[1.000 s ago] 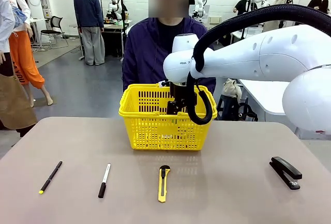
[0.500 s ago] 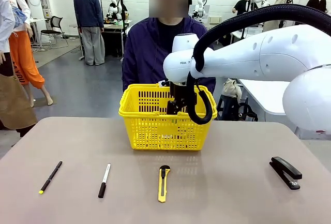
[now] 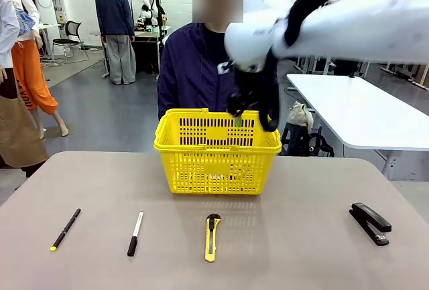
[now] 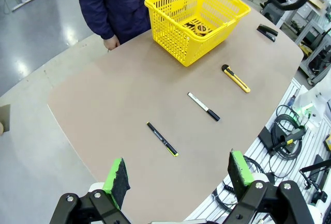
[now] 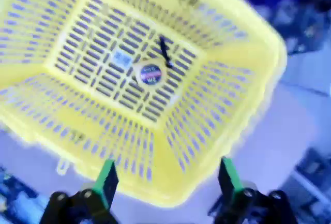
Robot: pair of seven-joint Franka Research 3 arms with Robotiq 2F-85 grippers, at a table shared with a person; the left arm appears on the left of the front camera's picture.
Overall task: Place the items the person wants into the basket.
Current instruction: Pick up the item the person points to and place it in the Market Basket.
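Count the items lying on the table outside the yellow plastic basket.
4: a thin black pen with yellow tip at the left, a white marker with black cap, a yellow utility knife, a black stapler at the right.

The grey-brown desk (image 3: 301,189) with rounded corners carries a yellow slotted basket (image 3: 214,166), which stands upright near the middle of its far edge. Four things lie in a loose row along the near side, well apart from each other. From the left they are a thin black pen (image 3: 65,229) with a yellow tip, a white-barrelled marker (image 3: 135,234) with a black cap, a yellow utility knife (image 3: 212,237) in front of the basket, and a black stapler (image 3: 370,223) far right.
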